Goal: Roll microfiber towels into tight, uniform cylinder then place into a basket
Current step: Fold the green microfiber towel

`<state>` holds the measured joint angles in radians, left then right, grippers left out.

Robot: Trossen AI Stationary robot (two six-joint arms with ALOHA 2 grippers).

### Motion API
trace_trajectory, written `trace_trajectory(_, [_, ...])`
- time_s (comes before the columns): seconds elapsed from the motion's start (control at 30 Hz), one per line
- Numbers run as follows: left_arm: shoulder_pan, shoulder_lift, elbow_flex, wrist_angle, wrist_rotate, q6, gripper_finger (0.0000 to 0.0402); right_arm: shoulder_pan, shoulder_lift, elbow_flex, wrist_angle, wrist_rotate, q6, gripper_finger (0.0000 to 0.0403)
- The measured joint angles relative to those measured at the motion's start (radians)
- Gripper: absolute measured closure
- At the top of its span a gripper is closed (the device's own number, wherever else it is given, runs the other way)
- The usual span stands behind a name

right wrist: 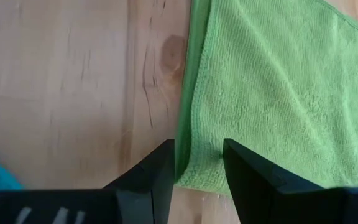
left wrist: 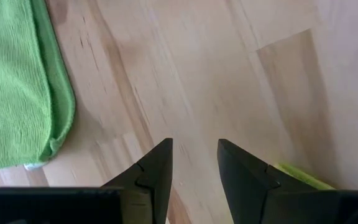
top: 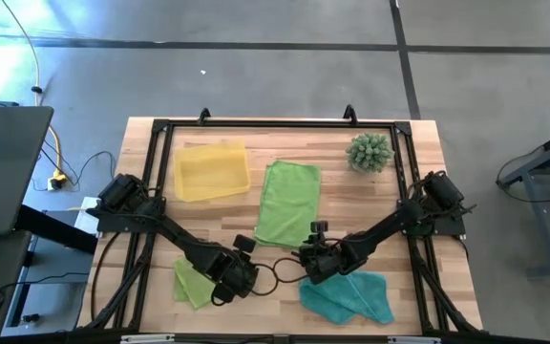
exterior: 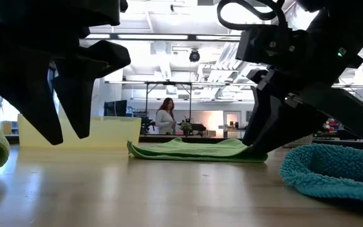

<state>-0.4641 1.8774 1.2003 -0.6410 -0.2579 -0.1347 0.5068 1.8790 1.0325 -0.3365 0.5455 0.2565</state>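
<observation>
Both sets of jaws stand parted w/ nothing between them: left gripper [left wrist: 194, 155] hovers over bare wood of the table [top: 390, 191], right gripper [right wrist: 197, 155] sits at the near corner of the flat lime green towel [top: 287, 203], its fingertips straddling the hem w/o pinching it. High view gives the full layout: that towel lies spread mid-table, the translucent yellow basket [top: 212, 170] just beside it toward the far left, not touching. A teal towel [top: 349, 296] lies rumpled at the near edge under the right arm; a second lime green towel [top: 192, 283], folded, lies near the left gripper. A spiky green plant [top: 369, 152] sits at the far right corner, well apart. Low view adds what overhead can't: left fingers [exterior: 43, 94] hang clear above the wood, while the right gripper reaches down to the spread towel's edge [exterior: 188, 150]; a person [exterior: 166, 118] stands in the room behind. Left wrist view catches the spread towel's edge [left wrist: 17, 87] beside bare planks.
</observation>
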Motion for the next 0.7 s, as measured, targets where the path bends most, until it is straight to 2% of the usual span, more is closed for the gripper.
trace_trajectory(0.23, [-0.001, 0.000, 0.000, -0.003, 0.000, -0.004, 0.0287, -0.002, 0.000, 0.000, -0.004, 0.004, 0.004, 0.0291])
trace_trajectory(0.53, [-0.001, 0.000, 0.000, -0.006, 0.000, -0.004, 0.0287, -0.002, 0.000, 0.000, -0.004, 0.004, 0.004, 0.0391])
trace_trajectory(0.7, [-0.001, 0.000, 0.000, -0.009, 0.000, -0.004, 0.0287, -0.001, 0.000, 0.000, -0.004, 0.012, 0.016, 0.0395])
